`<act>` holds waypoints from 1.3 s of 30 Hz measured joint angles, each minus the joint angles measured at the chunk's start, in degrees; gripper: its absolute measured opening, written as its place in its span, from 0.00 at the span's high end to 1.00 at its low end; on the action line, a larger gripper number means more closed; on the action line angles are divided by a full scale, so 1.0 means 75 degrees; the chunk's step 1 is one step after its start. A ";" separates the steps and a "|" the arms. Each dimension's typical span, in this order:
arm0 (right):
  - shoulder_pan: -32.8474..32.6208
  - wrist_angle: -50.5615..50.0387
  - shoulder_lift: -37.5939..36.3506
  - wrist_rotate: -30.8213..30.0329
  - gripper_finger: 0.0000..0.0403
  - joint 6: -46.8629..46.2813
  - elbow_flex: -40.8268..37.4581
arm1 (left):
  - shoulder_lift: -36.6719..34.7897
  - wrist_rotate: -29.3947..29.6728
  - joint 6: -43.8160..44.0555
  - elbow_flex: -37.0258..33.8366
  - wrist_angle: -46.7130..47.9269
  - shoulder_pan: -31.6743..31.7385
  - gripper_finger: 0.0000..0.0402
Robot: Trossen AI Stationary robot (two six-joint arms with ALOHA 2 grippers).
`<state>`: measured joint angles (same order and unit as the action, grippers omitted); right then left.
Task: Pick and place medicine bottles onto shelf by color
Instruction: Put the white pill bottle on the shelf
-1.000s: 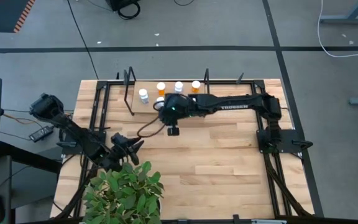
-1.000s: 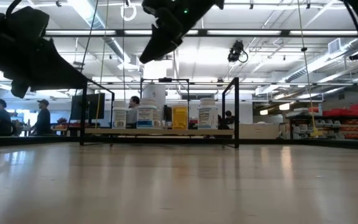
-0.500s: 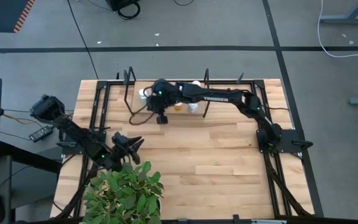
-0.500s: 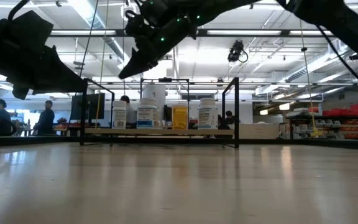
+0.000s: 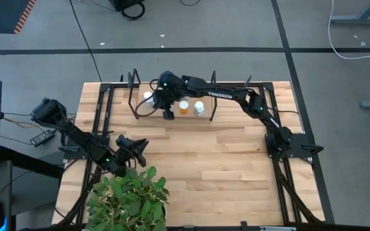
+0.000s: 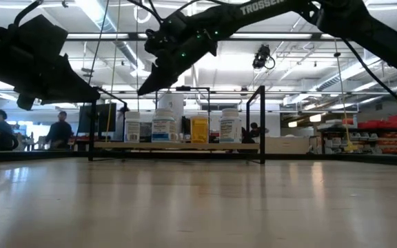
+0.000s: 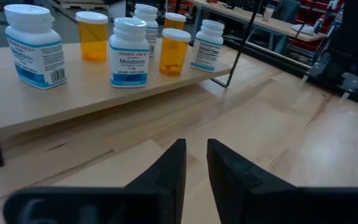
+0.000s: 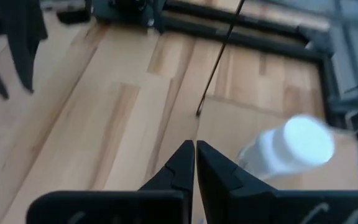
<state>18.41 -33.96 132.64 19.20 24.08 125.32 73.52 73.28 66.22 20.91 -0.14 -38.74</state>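
Several medicine bottles stand upright on their bases on the shelf (image 7: 73, 99), white ones (image 7: 129, 53) and orange ones (image 7: 173, 53). From above, the shelf (image 5: 153, 110) lies at the table's far edge, with a white bottle (image 5: 148, 96) at its left end and an orange bottle (image 5: 184, 106) further right. My right gripper (image 5: 157, 96) hangs shut and empty above the shelf's left part, slanting down, next to that white bottle (image 8: 291, 149). My left gripper (image 7: 194, 152) waits at the near left, its fingers a narrow gap apart and empty.
Thin black uprights (image 6: 260, 124) frame the shelf's ends. A potted plant (image 5: 130, 199) stands at the table's near left corner, beside my left gripper (image 5: 140, 146). Bare wooden tabletop (image 5: 223, 167) spreads in front of the shelf. People (image 6: 60, 131) move in the room behind.
My right gripper has swung from over the shelf's middle toward the table's left edge and the far side. It has sunk a little and now hangs over the shelf's left part. The bottles have stayed in place.
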 joint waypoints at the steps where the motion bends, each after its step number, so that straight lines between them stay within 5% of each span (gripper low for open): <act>1: 0.0001 -0.0180 0.0000 0.0000 0.94 -0.0002 0.0000 | 0.0000 0.0000 0.0000 0.0000 0.0000 0.0002 0.83; 8: -0.0252 -0.1894 0.0000 0.0000 0.94 0.0290 -0.0009 | -0.0335 -0.0130 -0.0991 0.0003 0.0013 0.0574 0.89; 16: -0.0318 -0.5117 -0.0003 0.0466 0.94 0.0907 -0.0012 | -0.2080 -0.3887 -0.4728 0.0575 0.0510 0.3342 0.98; 21: -0.0331 -0.6220 -0.0010 0.1369 0.94 0.1516 -0.0012 | -0.2827 -0.5242 -0.6436 0.2163 0.2698 0.4616 0.99; 28: -0.0329 -0.6512 -0.0012 0.1626 0.94 0.1747 -0.0012 | -0.2511 -0.7302 -0.7535 0.4021 0.5248 0.6486 0.99; 33: -0.0308 -0.6579 -0.0012 0.1473 0.94 0.1421 -0.0015 | -0.2134 -0.9149 -0.8307 0.4113 0.5939 0.7609 0.99; 39: -0.0271 -0.7025 -0.0015 0.1418 0.94 0.1598 -0.0017 | -0.1679 -1.0122 -0.9941 0.4121 0.6400 0.8478 0.99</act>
<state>16.38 -86.64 132.53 29.83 36.06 125.19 60.92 -2.64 -8.34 51.81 47.86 24.85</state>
